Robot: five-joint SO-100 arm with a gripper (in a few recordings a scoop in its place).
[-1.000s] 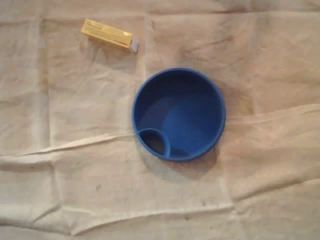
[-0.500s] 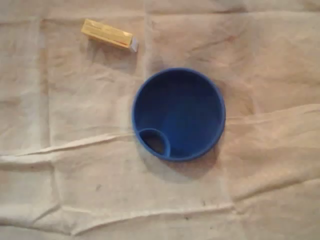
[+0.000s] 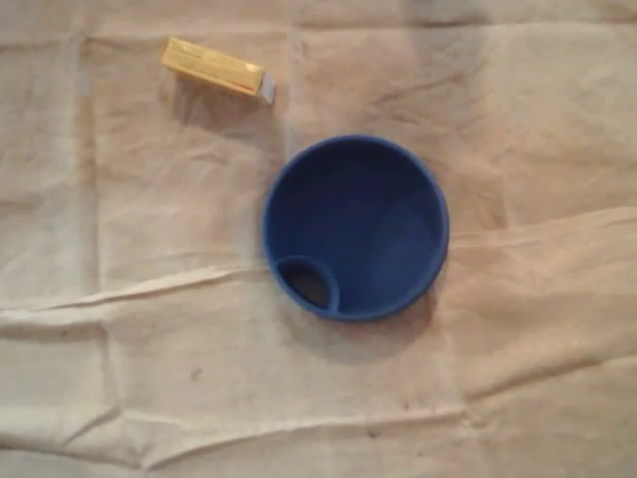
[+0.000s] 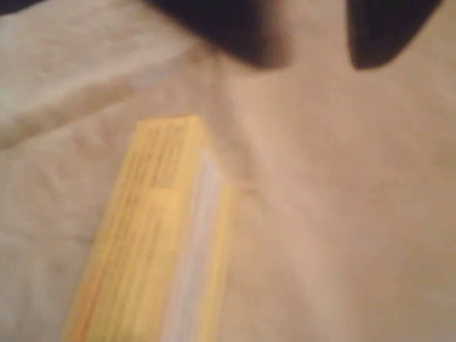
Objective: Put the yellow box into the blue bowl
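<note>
Right now the gripper [image 4: 313, 28] hangs at about one o'clock in the wrist view, its two dark, blurred fingers apart with nothing between them. The box [image 4: 153, 249] lies flat on the cloth [image 4: 356, 214], slanted, off toward seven o'clock from that gap. I reckon closing from here would catch cloth or shove the box aside, since it is not between the fingers. Farther off, the overhead view puts the box [image 3: 217, 69] at eleven o'clock of the bowl [image 3: 443, 229], well apart. A small pocket [image 3: 307, 284] sits at the bowl's seven o'clock, where a long box could hang up on the rim. The wrist view gives the finger line-up; the overhead view gives the route.
</note>
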